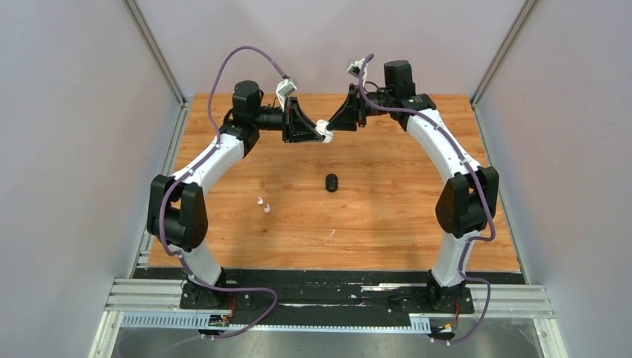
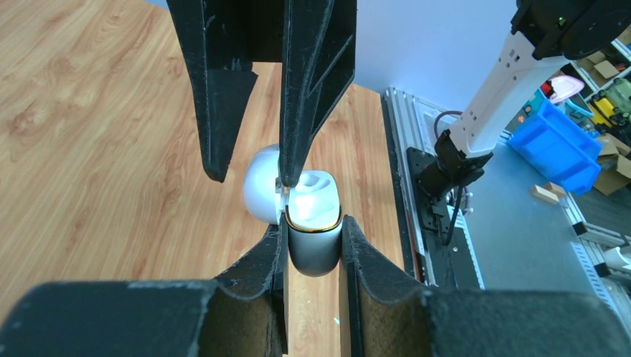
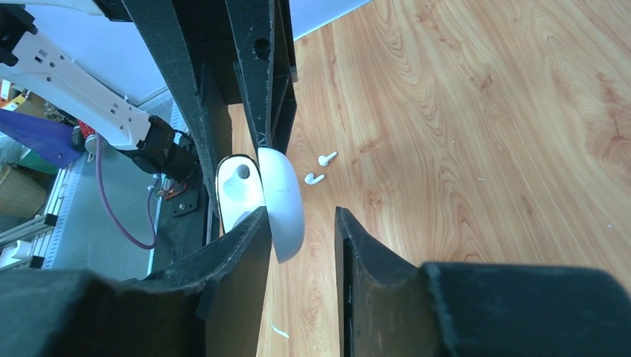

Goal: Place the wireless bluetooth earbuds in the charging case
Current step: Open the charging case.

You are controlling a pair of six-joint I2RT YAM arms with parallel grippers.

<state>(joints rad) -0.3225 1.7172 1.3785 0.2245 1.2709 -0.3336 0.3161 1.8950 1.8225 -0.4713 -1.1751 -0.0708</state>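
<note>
Lower part of the charging case is hidden between the left gripper fingers; from above, the two white earbuds are too small for detail.

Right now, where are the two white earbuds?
In the top view the white earbuds lie side by side on the wooden table, left of centre, left of the small black oval object.
</note>
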